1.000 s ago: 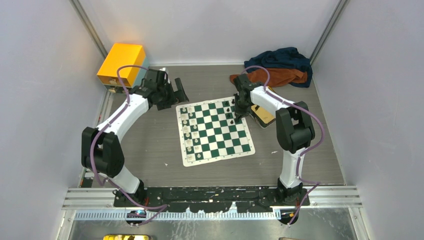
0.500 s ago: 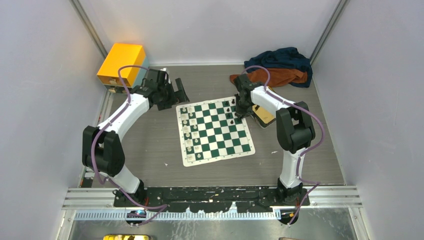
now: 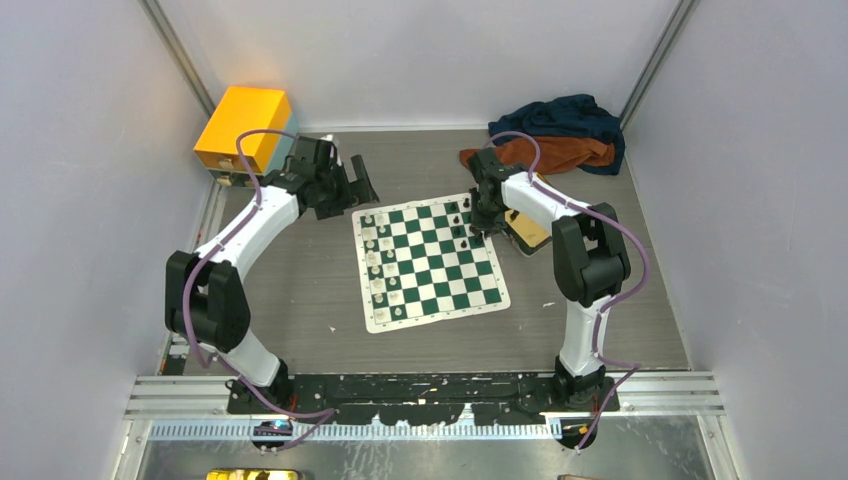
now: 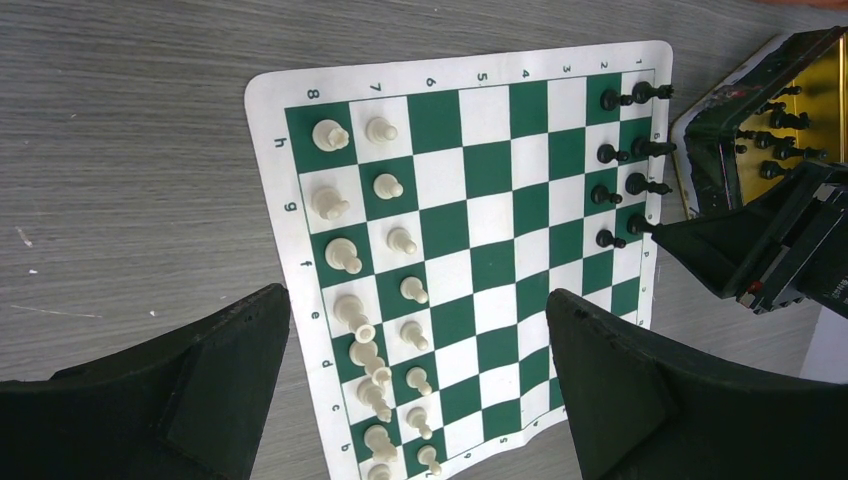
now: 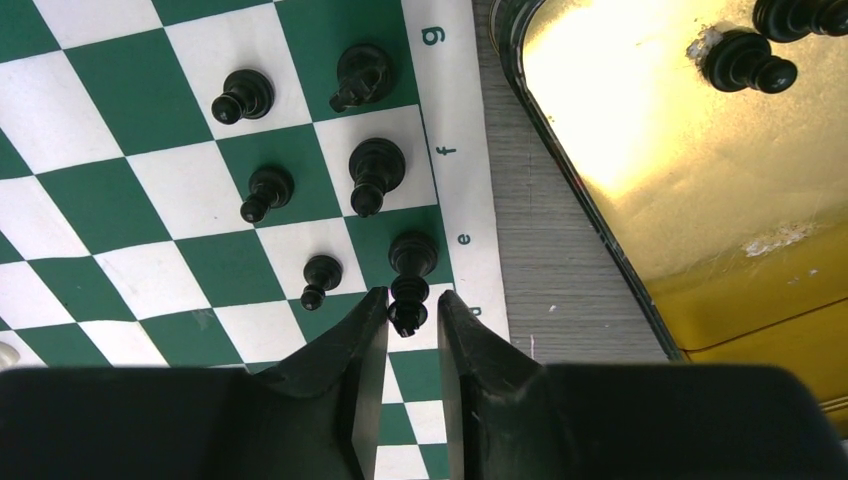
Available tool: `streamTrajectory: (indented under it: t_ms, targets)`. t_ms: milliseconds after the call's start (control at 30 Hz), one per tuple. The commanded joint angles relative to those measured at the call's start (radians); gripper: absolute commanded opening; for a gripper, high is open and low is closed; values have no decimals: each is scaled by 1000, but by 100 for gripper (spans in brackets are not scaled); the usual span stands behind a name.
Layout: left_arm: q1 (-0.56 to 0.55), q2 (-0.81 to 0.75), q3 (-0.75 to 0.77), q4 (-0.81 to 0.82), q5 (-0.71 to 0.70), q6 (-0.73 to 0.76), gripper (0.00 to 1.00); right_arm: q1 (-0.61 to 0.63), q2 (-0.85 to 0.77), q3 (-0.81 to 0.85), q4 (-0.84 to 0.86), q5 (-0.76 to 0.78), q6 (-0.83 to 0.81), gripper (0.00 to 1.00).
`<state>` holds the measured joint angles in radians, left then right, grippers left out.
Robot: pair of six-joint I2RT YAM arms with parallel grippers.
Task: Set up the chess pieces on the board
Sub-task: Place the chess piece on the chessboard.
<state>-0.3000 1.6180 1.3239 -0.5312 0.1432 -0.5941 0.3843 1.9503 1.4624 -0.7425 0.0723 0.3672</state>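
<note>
orange box (image 3: 245, 125): upper left of the top view, well apart from the play.
left gripper (image 3: 357, 183): claw spread wide and holding nothing. It hangs just off the upper left corner of the board (image 3: 440, 265), looking down on it.
white chess pieces (image 4: 345, 255): two full columns down the left side of the mat in the left wrist view. That side looks finished.
board: flat at the centre of the top view, its middle files bare.
black chess pieces (image 5: 375, 170): two short columns at the upper right edge of the mat, filling roughly half of black's squares. The lower right squares are unfilled.
newest black piece (image 5: 410, 270): upright on the edge square by the letter e, low centre of the right wrist view.
right gripper (image 5: 412, 305): claw narrow, one finger on either side of that piece's head with a sliver of daylight beside it. It seems to be gripping nothing.
gold tin (image 5: 640, 150): right of the mat, with more black pieces (image 5: 745, 60) lying at its upper right.
cloth (image 3: 560, 135): heaped at upper right.
just changed: the right claw has eased apart around the piece and drawn slightly up-frame.
meaning: this piece looks placed, so the likely next step is a clean lift, then back to the tin.
risk: a finger brushing the head could topple it into its neighbours.
</note>
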Motion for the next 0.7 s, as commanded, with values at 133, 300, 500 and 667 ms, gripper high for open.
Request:
streamTrajectory:
  t_ms: [133,300,500,667]
  targets:
    - [-4,-4,37,32,15,1,100,0,-49,23,-8,10,-14,33]
    - [-4,-4,37,31,13,3,100,0,-65,25,-3,3,-15,35]
    - [-4,-8,39,29,12,4,100,1,-91,31,-6,-8,-9,36]
    - [-4,-15,39,29,9,0,100,3,-135,55,-18,-14,-2,36]
